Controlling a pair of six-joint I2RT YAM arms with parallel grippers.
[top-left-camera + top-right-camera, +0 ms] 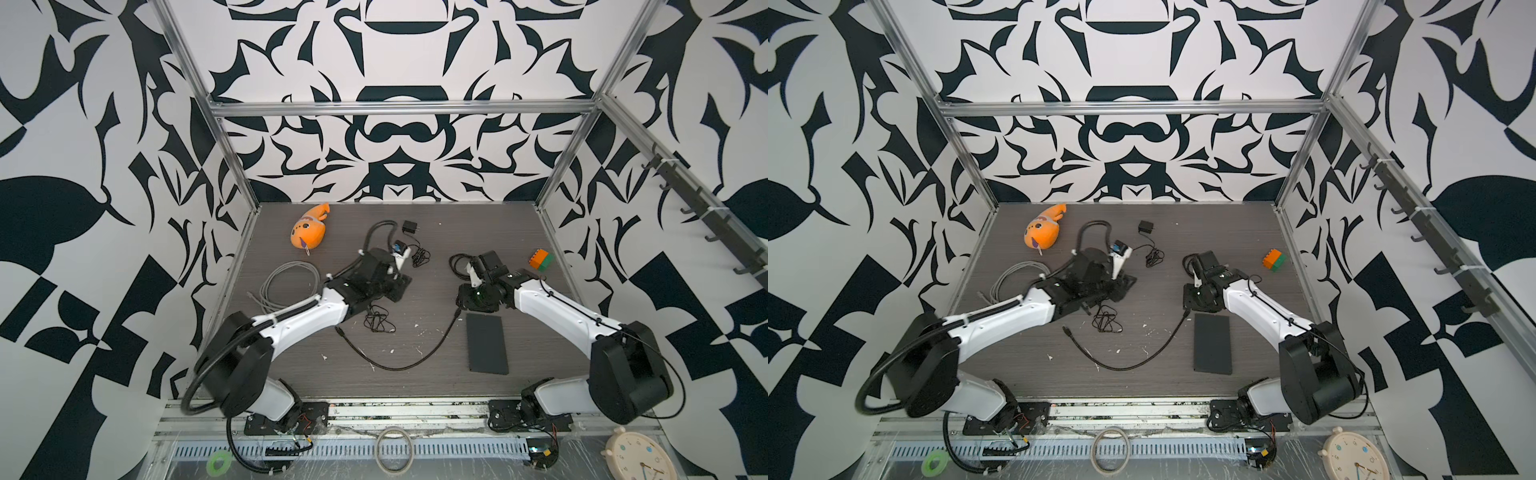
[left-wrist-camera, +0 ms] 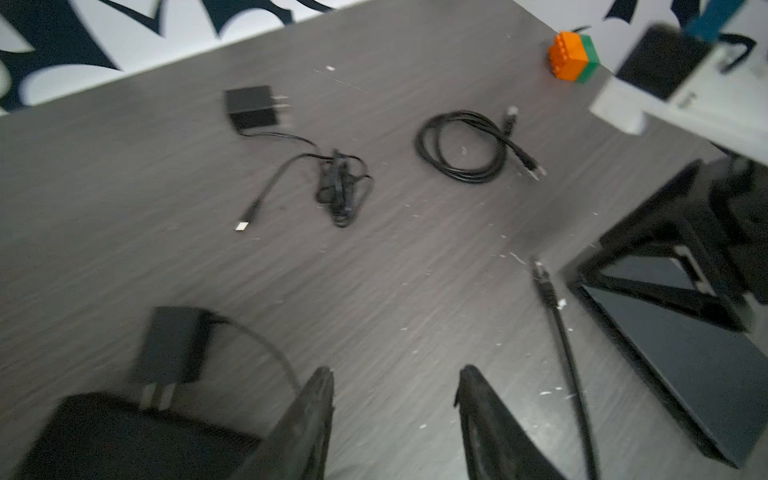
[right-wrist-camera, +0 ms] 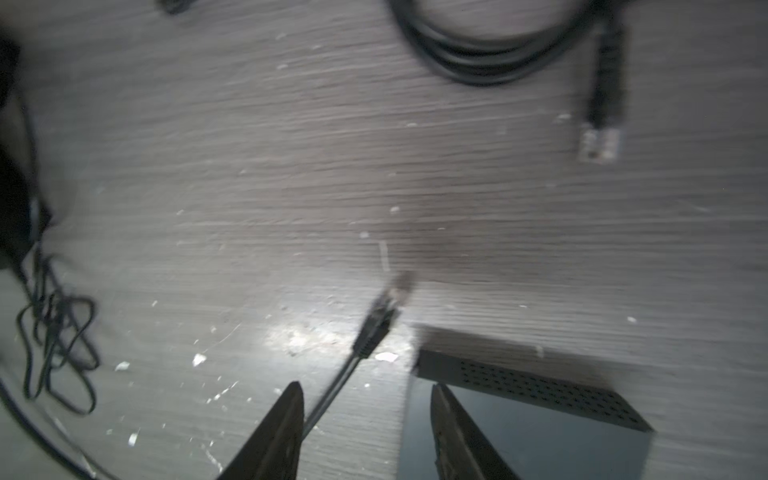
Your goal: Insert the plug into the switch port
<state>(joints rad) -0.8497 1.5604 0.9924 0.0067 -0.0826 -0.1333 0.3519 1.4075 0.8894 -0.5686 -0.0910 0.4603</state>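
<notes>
The switch (image 1: pixel 487 343) is a flat black box lying on the dark table, seen in both top views (image 1: pixel 1212 343). A black cable (image 1: pixel 399 361) curves across the table, and its plug (image 1: pixel 457 311) lies just off the switch's far left corner. In the right wrist view my right gripper (image 3: pixel 365 388) is open above the table, with the plug (image 3: pixel 390 297) ahead of it. The cable passes beside one finger, and the vented switch (image 3: pixel 536 395) lies under the other. My left gripper (image 2: pixel 397 370) is open and holds nothing. The plug (image 2: pixel 540 270) lies off to its side.
An orange plush fish (image 1: pixel 309 232) lies at the back left and a grey cable coil (image 1: pixel 286 286) at the left. A power adapter (image 1: pixel 409 227), a black cable coil (image 1: pixel 459 264), an orange-green block (image 1: pixel 541 259) and a thin cord tangle (image 1: pixel 378 322) also lie about. A black box (image 2: pixel 124 436) sits by the left gripper.
</notes>
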